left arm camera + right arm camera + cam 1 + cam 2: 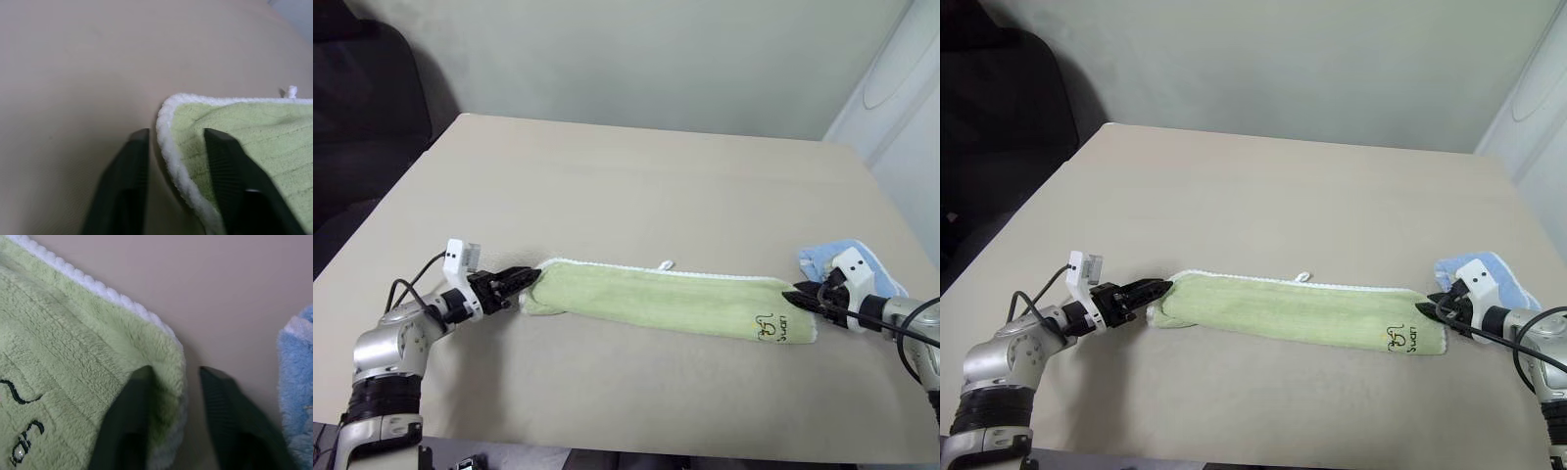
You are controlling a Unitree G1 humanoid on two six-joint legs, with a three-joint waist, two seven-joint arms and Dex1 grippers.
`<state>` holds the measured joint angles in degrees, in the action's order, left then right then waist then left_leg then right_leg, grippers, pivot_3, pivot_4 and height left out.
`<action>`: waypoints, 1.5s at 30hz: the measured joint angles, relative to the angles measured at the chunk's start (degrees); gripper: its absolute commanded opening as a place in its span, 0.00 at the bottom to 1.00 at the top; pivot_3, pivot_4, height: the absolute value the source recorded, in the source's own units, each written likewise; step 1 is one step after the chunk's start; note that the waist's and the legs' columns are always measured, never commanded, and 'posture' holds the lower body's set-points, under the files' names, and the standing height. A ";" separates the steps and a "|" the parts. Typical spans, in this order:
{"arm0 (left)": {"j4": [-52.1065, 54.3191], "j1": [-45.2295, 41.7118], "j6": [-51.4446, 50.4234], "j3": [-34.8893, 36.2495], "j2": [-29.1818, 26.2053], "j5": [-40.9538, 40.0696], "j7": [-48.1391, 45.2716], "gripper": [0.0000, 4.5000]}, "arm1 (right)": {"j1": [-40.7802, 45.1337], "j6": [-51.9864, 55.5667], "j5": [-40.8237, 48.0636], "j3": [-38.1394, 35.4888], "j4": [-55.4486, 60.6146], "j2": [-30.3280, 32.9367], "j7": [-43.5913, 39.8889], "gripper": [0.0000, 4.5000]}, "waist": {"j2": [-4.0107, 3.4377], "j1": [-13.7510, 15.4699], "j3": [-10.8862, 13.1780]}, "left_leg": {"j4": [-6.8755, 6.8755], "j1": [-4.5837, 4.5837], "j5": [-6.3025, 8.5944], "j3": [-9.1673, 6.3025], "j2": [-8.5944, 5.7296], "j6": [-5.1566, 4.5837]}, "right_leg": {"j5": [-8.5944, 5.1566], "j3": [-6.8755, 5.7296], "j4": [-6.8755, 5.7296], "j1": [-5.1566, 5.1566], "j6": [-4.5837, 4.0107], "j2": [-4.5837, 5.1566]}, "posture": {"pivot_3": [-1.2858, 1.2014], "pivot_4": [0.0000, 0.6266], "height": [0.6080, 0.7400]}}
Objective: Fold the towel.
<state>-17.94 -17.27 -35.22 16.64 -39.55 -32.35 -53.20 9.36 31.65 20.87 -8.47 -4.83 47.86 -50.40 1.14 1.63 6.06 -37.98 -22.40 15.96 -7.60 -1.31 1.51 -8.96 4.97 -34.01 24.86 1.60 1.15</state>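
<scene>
The light green towel (pixel 656 299) lies on the table as a long narrow folded strip, running left to right. Its white loop tag (pixel 667 264) sticks out of the far edge, and the embroidered logo (pixel 769 328) is near its right end. My left gripper (pixel 530 278) is at the towel's left end, open, with the white-edged corner (pixel 166 127) loose between its fingers. My right gripper (pixel 793 297) is at the right end, also open. In the right wrist view one finger (pixel 129 406) rests on the green cloth and the other stands on the bare table beside the edge.
A small light blue cloth (pixel 837 257) lies folded just behind my right gripper, near the table's right edge. The beige table (pixel 636 186) stretches bare beyond the towel. A dark chair (pixel 362 98) stands off the far left corner, and a white panel (pixel 901 88) at the far right.
</scene>
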 measured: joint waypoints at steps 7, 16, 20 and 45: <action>0.00 0.16 -1.21 1.86 -0.78 -1.11 -0.19 1.00 | -1.14 1.29 2.45 -2.69 2.10 -0.49 0.09 1.00 | -0.01 -0.05 0.01 | 0.01 0.00 0.00 0.02 0.00 0.01 | -0.07 0.00 0.00 0.01 0.12 0.00 | 0.52 0.24 1.00; 0.59 0.48 1.68 9.83 -3.81 -1.81 2.87 1.00 | -8.82 15.24 16.36 -24.16 13.83 -0.48 3.06 1.00 | 0.20 0.51 0.06 | 0.01 -0.12 0.13 -0.06 -0.02 0.25 | -0.34 0.01 0.00 0.01 0.45 -0.06 | 0.52 0.24 1.00; 8.07 -1.47 1.69 9.34 -4.30 -2.77 1.95 1.00 | -13.68 26.36 27.03 -31.11 20.08 -3.18 5.35 1.00 | 0.25 0.53 0.05 | -0.06 -0.17 0.12 -0.01 -0.09 0.18 | -0.72 0.07 0.05 -0.02 0.63 -0.06 | 0.52 0.24 1.00; 24.65 -3.14 0.14 -10.39 5.62 -4.81 -3.12 1.00 | -27.96 33.38 65.35 -33.30 22.82 -20.67 46.40 1.00 | 0.12 -0.01 0.07 | -0.06 -0.50 0.19 -0.02 -0.05 0.09 | -0.85 0.11 0.05 0.21 0.88 0.00 | 0.52 0.24 1.00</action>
<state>6.71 -20.41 -35.08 6.26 -33.93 -37.17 -56.32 -18.60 65.03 86.22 -41.77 17.99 27.19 -4.01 1.26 1.62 6.13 -38.04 -22.90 16.15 -7.62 -1.35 1.60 -9.81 5.07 -33.96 25.08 2.48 1.16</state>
